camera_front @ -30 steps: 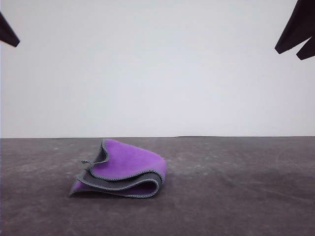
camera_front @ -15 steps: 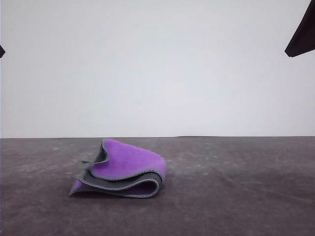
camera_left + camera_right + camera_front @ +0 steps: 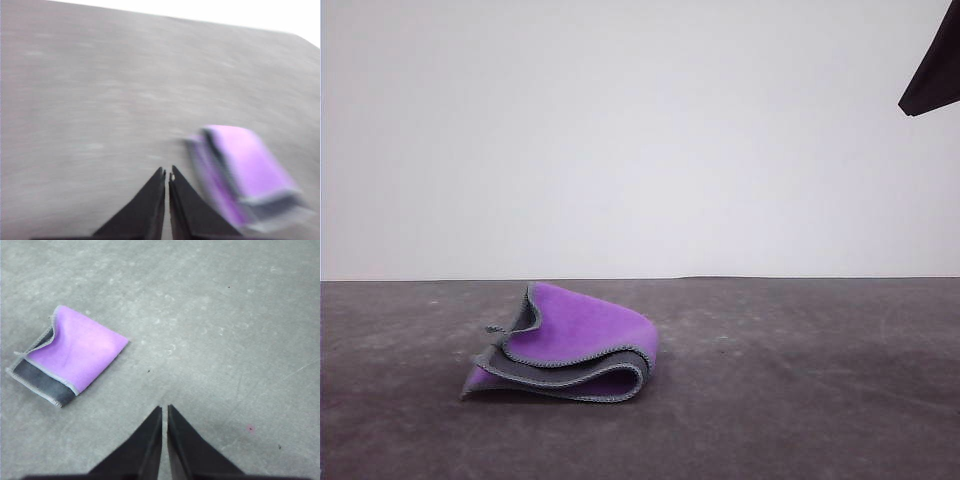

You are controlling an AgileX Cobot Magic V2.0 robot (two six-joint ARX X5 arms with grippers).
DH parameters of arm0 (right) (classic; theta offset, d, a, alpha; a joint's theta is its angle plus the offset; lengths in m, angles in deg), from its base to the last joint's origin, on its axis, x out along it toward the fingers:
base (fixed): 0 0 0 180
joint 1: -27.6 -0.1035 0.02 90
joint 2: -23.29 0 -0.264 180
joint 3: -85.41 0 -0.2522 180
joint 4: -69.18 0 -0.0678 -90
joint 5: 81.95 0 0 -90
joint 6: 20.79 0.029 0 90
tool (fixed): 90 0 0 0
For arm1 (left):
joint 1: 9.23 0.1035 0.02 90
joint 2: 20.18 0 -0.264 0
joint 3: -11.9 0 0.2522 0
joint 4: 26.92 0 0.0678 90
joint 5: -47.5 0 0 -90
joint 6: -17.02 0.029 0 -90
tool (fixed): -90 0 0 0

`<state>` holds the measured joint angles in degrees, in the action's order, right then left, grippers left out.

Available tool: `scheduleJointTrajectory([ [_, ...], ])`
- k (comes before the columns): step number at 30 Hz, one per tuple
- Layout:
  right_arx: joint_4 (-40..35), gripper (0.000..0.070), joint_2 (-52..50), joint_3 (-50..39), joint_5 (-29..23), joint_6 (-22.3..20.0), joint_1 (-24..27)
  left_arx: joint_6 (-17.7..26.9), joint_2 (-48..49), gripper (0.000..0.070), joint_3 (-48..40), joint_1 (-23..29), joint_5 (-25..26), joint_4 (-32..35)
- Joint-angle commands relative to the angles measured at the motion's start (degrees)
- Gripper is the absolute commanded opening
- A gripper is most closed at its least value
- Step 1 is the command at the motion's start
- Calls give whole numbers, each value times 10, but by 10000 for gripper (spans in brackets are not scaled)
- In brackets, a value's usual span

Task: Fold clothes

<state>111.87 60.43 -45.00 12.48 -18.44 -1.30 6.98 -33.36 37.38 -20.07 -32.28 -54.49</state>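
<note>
Front view: the cloth point(image 3: 565, 348) lies folded in loose layers on the dark grey surface point(image 3: 800, 400), left of centre, purple face up with charcoal layers and pale stitched edging along its near edge; a dark piece of the right arm point(image 3: 932, 70) hangs at the upper right corner, well apart from it. Left wrist view: the left claw point(image 3: 167, 175) has its fingers pressed together above the bare surface, holding nothing, the blurred cloth point(image 3: 245, 175) lying just beside the tips. Right wrist view: the right claw point(image 3: 165, 409) is likewise pressed together and holds nothing, with the folded cloth point(image 3: 70, 357) lying flat on the surface off to one side, clear of the fingers.
</note>
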Motion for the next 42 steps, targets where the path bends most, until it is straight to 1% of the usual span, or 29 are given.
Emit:
scheduleJointTrajectory([
  [1,-6,15,1,3,0,-2,-3,10,29,0,-17,22,-3,18],
  [7,-6,15,1,3,0,-2,-3,34,111,0,-60,111,-3,18],
  [9,-6,15,1,3,0,-2,-3,47,130,0,-73,130,-3,21],
  [13,-6,15,1,3,0,-2,-3,59,130,0,-105,148,-4,42],
  [15,-6,15,1,3,0,-2,-3,66,130,0,-110,150,-14,35],
  [18,-6,15,2,4,0,-2,-3,79,130,0,-110,150,-53,36],
  [21,-6,15,1,4,0,-2,-3,79,130,0,-110,150,-77,36],
  [35,-6,15,1,4,0,-2,-3,76,130,0,-110,118,-77,36],
  [42,-6,15,1,4,0,-2,-3,76,130,0,-110,117,-77,35],
])
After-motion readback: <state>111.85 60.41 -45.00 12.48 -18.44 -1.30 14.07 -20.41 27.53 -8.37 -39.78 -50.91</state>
